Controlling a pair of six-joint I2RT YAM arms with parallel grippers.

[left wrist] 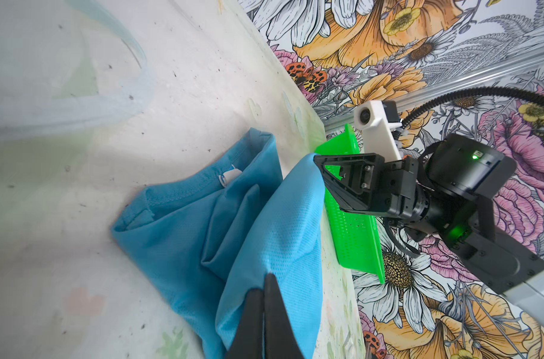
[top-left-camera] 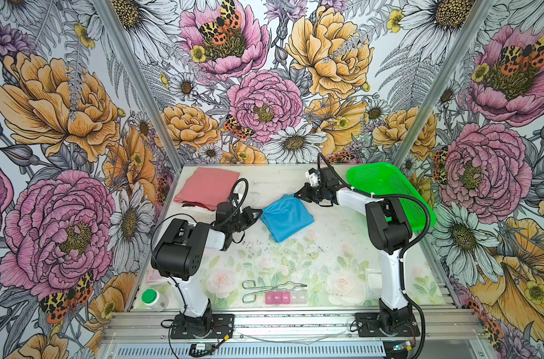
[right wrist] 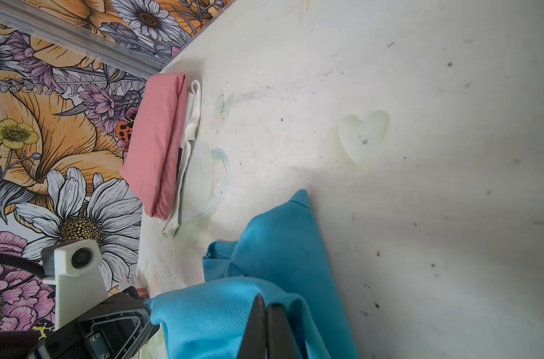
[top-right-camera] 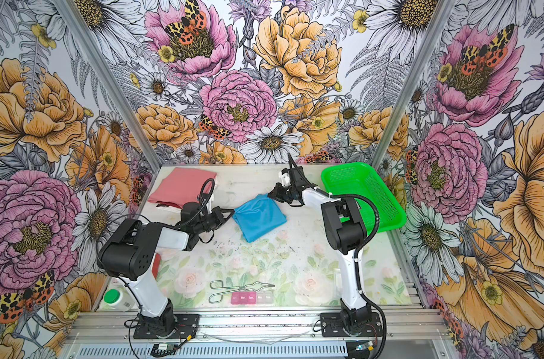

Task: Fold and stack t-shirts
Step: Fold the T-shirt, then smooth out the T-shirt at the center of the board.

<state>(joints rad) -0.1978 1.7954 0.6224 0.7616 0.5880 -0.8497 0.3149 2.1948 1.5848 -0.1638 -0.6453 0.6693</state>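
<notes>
At frame centre, left gripper (top-left-camera: 260, 213) and right gripper (top-left-camera: 296, 195) are clamping the blue shirt (top-left-camera: 287, 217) by corners, jaws closed; thin pinches could slip mid-fold.

The middle of the pale flowered table (top-left-camera: 298, 258) is bare, with room to pass between the black-and-white left arm (top-left-camera: 177, 248) and right arm (top-left-camera: 388, 230). Behind that, the sky-blue cotton t-shirt (top-left-camera: 286, 217) lies in the way. The folded salmon-pink shirt pile (top-left-camera: 206, 186) fills the far left corner and the bright green plastic mesh basket (top-left-camera: 398, 189) fills the far right. Thin metal tongs (top-left-camera: 278, 286) and a pink and grey pill box (top-left-camera: 284, 297) lie near the front edge. A white bottle with a green cap (top-left-camera: 154, 299) stands front left.
</notes>
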